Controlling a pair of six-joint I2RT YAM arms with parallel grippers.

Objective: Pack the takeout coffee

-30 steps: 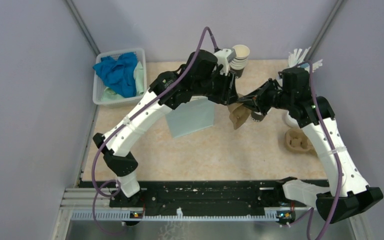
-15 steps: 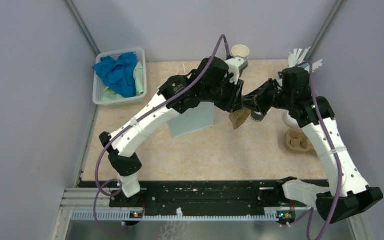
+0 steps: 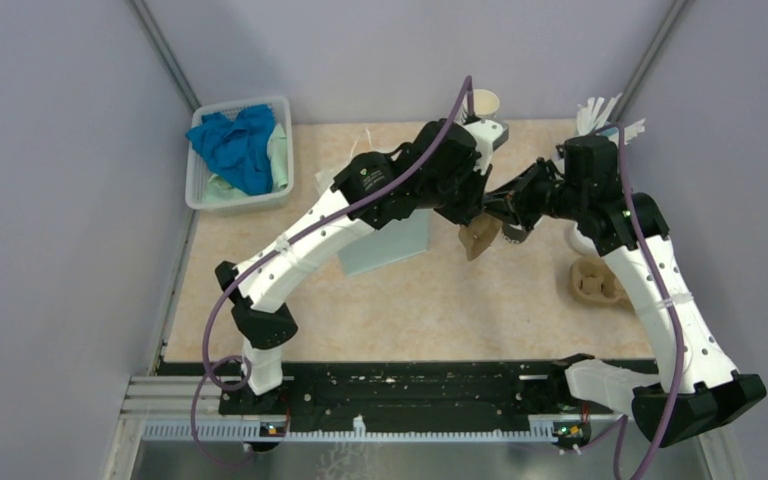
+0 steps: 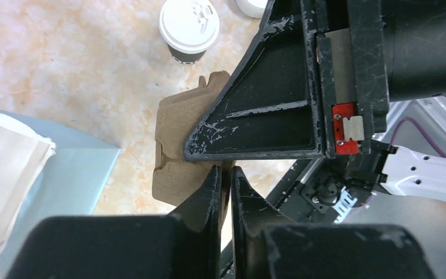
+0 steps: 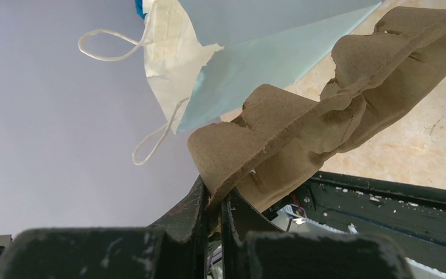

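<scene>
On the tan table (image 3: 410,310), right of centre, we see the takeout coffee (image 4: 189,29) standing upright: a small dark brown cup under a round white sip lid. From above it is mostly hidden beneath the arms, so we place it by the left wrist view. It sits just beside the brown cardboard carrier (image 4: 177,145), with a strip of bare table between them. Bare surface shows around most of the cup, and the near half of the table lies open. A pale blue paper bag (image 3: 385,240) lies to the carrier's left. The right gripper (image 5: 212,200) is clamped tight on one edge of the carrier, holding it tilted. The left gripper (image 4: 225,177) has its fingers a thin slit apart at the carrier's other edge; whether they pinch it we cannot tell.
</scene>
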